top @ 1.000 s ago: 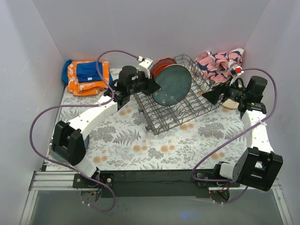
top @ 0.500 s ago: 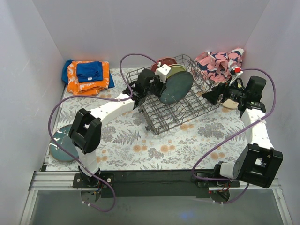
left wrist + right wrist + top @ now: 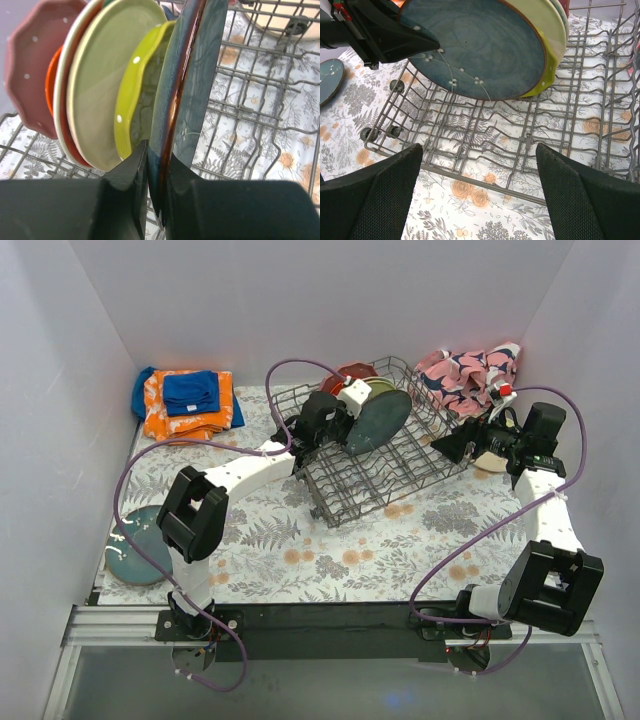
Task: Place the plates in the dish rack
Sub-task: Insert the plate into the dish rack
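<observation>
The grey wire dish rack (image 3: pixel 400 475) stands at the back middle of the table. Several plates stand on edge in it: pink dotted (image 3: pixel 30 65), orange (image 3: pixel 50 92), cream (image 3: pixel 97 85) and lime (image 3: pixel 131 107). My left gripper (image 3: pixel 157 185) is shut on the rim of a slate-blue plate (image 3: pixel 205 75), holding it upright against the lime one. In the top view this plate (image 3: pixel 378 422) sits over the rack's rear tines. My right gripper (image 3: pixel 480 185) hangs open beside the rack's right edge, holding nothing. A teal plate (image 3: pixel 135 548) lies at the table's left front.
Folded orange and blue cloths (image 3: pixel 185 405) lie at the back left. A pink patterned cloth (image 3: pixel 470 370) is bunched at the back right. A cream plate (image 3: pixel 490 462) lies under the right arm. White walls close in the table on three sides.
My left arm has carried the slate-blue plate slightly rightward and down into the rack, turning it more upright against the other plates. The right arm has stayed still.
</observation>
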`<act>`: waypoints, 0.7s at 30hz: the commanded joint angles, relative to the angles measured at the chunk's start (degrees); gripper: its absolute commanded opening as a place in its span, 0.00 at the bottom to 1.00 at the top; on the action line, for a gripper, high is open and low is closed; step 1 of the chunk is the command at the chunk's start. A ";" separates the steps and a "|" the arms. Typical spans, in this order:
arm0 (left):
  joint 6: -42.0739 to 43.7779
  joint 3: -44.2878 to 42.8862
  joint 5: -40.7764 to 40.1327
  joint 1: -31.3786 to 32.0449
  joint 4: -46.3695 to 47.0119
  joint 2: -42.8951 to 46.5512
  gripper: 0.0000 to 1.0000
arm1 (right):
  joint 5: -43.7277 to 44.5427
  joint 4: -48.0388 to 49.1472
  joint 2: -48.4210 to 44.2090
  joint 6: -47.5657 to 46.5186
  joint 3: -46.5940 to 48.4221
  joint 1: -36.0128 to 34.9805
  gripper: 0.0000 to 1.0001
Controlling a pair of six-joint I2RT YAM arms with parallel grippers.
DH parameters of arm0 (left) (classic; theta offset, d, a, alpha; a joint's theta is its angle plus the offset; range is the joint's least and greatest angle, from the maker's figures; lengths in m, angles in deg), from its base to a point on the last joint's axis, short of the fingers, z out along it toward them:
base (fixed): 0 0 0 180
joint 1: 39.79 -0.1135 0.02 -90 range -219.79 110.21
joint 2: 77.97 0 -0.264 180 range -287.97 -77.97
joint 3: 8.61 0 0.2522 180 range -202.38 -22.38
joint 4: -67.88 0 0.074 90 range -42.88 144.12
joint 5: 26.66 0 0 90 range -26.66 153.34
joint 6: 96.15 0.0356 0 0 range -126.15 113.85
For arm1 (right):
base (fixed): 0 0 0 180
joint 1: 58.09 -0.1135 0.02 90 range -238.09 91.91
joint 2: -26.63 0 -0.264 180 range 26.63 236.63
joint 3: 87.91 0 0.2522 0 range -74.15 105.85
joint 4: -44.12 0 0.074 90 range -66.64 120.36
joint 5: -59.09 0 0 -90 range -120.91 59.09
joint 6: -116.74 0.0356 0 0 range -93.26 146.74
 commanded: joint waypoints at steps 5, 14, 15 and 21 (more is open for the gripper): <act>0.89 -4.70 -2.97 0.31 12.89 2.43 0.00 | -1.32 0.82 0.14 -0.80 -0.50 0.33 0.98; 1.33 -4.52 -2.36 0.40 12.53 -0.03 0.00 | -1.41 0.82 0.32 -0.80 -0.50 0.24 0.98; 1.25 -4.44 -2.10 0.40 12.36 -0.21 0.00 | -1.41 0.82 0.32 -0.80 -0.41 0.24 0.98; 1.25 -4.17 -2.18 0.49 12.27 -1.61 0.00 | -1.59 0.82 0.32 -0.80 -0.50 0.33 0.99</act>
